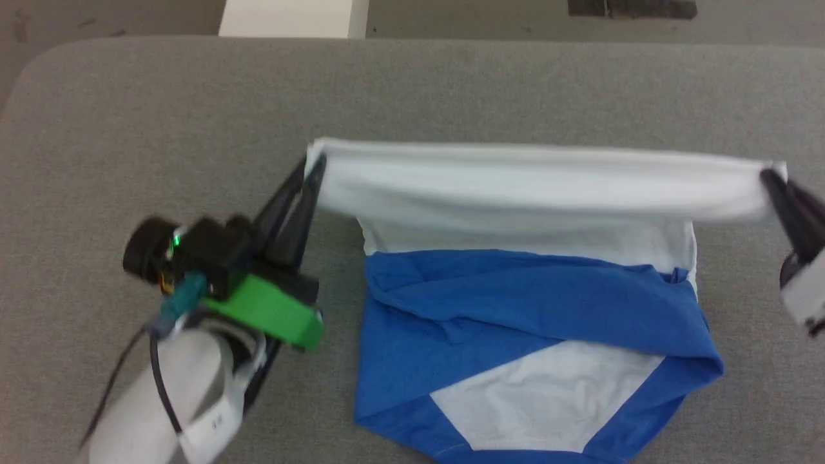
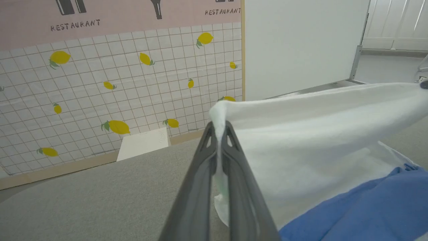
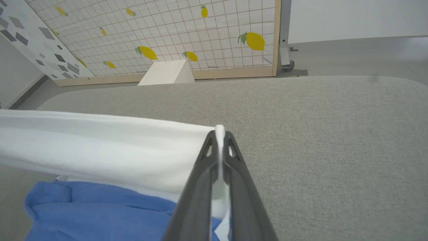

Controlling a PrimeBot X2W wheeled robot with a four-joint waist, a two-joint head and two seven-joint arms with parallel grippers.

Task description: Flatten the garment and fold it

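As you look down from the head, the garment [image 1: 528, 193] lies on the grey table [image 1: 451, 90], its white hem lifted and stretched taut between both claws, with blue folds bunched on the near side. Your left gripper [image 1: 316, 166] is clenched on the hem's left corner, your right gripper [image 1: 770, 177] on its right corner. In the left wrist view, the dark fingers [image 2: 237, 174] pinch white cloth between them. In the right wrist view, you see the same clamp on the white edge, with blue fabric lying below.
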